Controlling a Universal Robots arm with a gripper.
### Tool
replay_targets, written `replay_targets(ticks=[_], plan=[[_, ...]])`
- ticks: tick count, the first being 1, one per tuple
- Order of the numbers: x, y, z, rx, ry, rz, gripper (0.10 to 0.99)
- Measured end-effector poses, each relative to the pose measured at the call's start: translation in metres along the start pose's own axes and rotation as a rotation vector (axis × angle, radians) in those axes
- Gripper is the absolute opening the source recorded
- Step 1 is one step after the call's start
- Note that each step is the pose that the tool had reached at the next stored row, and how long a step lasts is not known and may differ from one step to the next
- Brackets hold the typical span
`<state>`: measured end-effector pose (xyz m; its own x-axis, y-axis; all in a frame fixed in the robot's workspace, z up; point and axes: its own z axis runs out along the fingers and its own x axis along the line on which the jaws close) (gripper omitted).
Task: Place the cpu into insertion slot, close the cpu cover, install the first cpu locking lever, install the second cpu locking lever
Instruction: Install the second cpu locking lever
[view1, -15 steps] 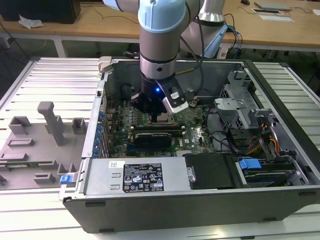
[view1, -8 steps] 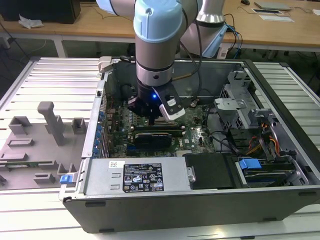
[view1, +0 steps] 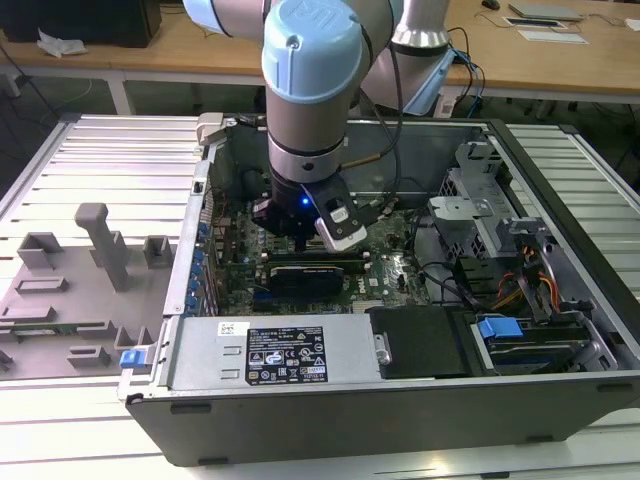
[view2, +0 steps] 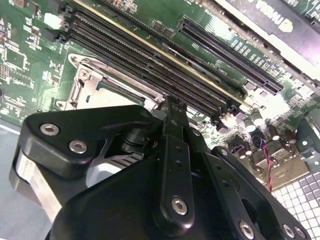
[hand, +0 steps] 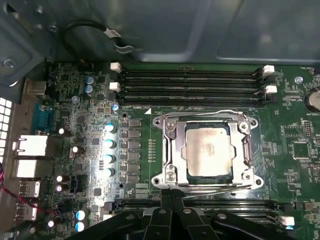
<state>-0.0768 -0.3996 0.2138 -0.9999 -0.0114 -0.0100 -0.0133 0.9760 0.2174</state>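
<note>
Closest to the lens, my gripper (hand: 171, 192) looks clenched, fingertips together and empty at a locking lever (hand: 210, 187) of the insertion slot (hand: 252, 150), where the cpu (hand: 208, 150) sits under its closed cpu cover (hand: 175, 145); latching the levers is the step in hand, needing a steady push.

Around me I see a ribbed metal worktable (view1: 120, 150) of pale grey slats. On it, toward the exterior view's left, lies a grey moulded fixture tray (view1: 70, 290) with upright blocks. Beyond runs a wooden desk (view1: 590, 60) on white legs, bearing papers (view1: 550, 35). The floor (view1: 60, 95) underneath looks dark.
</note>
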Motion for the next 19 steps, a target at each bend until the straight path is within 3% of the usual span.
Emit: replay_targets(ticks=[5,14,19], plan=[[0.0029,-0.0007,0.0023,-0.013,-0.0003,0.000,0.106],[0.0053,-0.0003,0.0067,-0.018,-0.0003,0.000,0.106],[0.0062,0.0007,0.0104,-0.028,-0.0005,0.000,0.106]])
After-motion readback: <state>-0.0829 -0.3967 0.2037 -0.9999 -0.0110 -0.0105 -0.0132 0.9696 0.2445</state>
